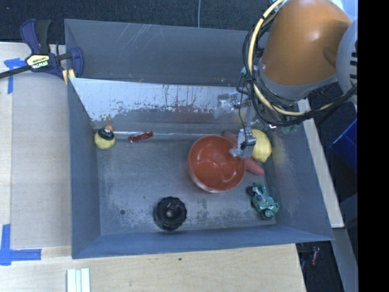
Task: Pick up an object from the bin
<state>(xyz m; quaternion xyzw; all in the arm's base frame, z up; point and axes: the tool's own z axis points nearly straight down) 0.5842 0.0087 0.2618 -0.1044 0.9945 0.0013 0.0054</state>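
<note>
My pincer (245,143) hangs low in the bin (152,102), at the red bowl's (213,163) rim at its 2 o'clock. A yellow rounded thing (262,146), perhaps a toy lemon, lies just beside it at 3 o'clock. I cannot tell whether the pincer is spread or pressed together, and I see nothing clearly pinched in it.

I judge the pick as not yet done. The bowl sits on the bin floor a little toward 3 o'clock from the middle, and the yellow thing rests against the right wall. A pink piece (255,166) lies between them at the bowl's 3 o'clock edge. What is left, as I read it, is to close on one of these, lift it clear and carry it out.

The other things lie untouched:
- a small green toy (262,202) at the bowl's 4 o'clock
- a black round thing (169,213) at the bin's 7 o'clock
- a yellow rubber duck (105,139) in the 10 o'clock corner
- a small red piece (141,137) just beside the duck, along the far wall

I can read no brand, label or writing on any of these things.
</note>
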